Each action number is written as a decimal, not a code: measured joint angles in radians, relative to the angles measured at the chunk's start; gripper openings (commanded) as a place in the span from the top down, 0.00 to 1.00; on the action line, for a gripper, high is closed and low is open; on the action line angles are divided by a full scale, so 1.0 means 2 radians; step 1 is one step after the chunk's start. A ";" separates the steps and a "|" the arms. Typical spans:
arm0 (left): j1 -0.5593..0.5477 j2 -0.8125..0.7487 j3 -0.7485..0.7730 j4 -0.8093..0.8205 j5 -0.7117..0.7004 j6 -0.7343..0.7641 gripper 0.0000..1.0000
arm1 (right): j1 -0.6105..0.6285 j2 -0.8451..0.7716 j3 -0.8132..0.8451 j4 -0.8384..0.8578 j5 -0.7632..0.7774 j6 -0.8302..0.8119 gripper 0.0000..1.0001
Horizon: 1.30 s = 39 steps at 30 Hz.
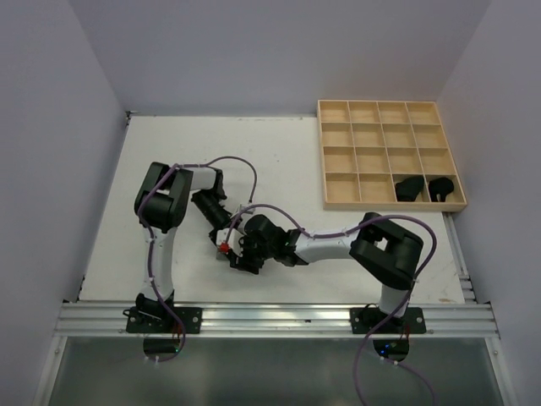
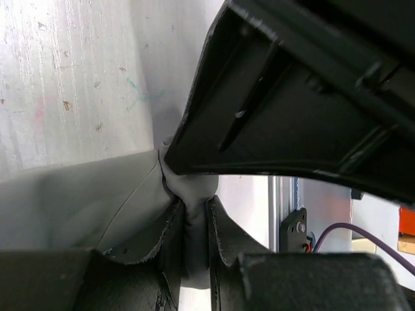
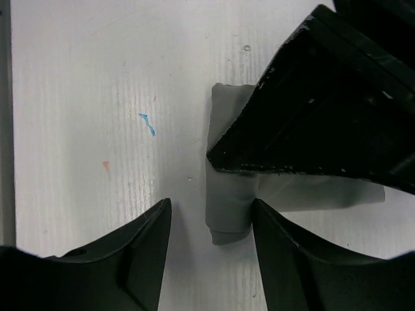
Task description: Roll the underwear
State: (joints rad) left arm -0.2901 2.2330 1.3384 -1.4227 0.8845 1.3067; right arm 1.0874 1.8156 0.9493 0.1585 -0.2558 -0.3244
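Observation:
A plain grey underwear lies on the white table, folded into a narrow strip with a rolled end. My left gripper is shut on a bunched ridge of the grey cloth, which fills the thin gap between its fingers. My right gripper is open just above the table and straddles the strip's rolled end, which sits close to its right finger. In the top view both grippers, left and right, meet at the near middle of the table and hide the cloth.
A wooden grid tray stands at the back right. Two black rolled underwear sit in its two nearest right compartments. The metal rail runs along the table's near edge.

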 measured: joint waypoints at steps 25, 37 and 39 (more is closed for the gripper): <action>0.139 -0.153 0.014 0.085 -0.004 0.026 0.53 | -0.020 0.048 0.046 -0.012 -0.072 0.064 1.00; 0.204 -0.491 -0.252 0.219 -0.016 0.076 0.42 | -0.081 0.153 0.182 -0.094 -0.217 0.221 1.00; 0.202 -0.523 -0.291 0.231 -0.022 0.091 0.41 | -0.090 0.169 0.197 -0.099 -0.241 0.247 1.00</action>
State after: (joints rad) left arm 0.1143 1.1873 0.7563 -0.9615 0.8402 1.4887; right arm 0.9077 2.1536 1.3430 -0.0387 -0.7387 0.1696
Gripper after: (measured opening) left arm 0.580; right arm 0.062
